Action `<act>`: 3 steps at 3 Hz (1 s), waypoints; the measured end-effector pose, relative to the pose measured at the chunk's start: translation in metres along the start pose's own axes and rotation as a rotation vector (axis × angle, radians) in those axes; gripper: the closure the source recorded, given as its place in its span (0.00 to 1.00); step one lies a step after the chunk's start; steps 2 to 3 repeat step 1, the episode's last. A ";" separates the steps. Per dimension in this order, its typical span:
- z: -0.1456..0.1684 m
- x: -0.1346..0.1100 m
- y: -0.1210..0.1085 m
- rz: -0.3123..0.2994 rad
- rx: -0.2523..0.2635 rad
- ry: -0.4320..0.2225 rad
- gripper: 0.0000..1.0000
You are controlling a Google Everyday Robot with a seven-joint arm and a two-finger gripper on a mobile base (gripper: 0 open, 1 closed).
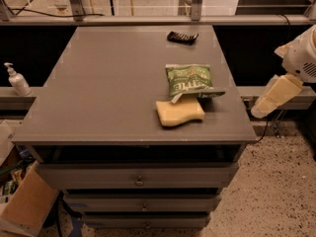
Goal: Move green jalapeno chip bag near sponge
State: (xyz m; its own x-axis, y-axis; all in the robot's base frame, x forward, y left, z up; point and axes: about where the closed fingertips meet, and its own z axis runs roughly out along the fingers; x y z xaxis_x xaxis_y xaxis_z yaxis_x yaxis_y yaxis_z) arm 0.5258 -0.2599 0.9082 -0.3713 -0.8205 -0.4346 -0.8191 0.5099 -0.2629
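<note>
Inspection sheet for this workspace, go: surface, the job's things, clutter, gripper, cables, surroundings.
Surface: grey table with drawers below.
Job's things: chip bag lies flat toward the right edge, its near end meeting the sponge.
Clutter: small black object at the far edge.
Gripper: the gripper hangs off the table's right side, apart from both things.
Cables: one along the far rail; one below the gripper.
Surroundings: pump bottle on the left ledge; cardboard box on the floor.
</note>
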 end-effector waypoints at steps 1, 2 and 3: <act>0.000 0.000 0.000 0.000 0.000 0.000 0.00; 0.000 0.000 0.000 0.000 0.000 0.000 0.00; 0.000 0.000 0.000 0.000 0.000 0.000 0.00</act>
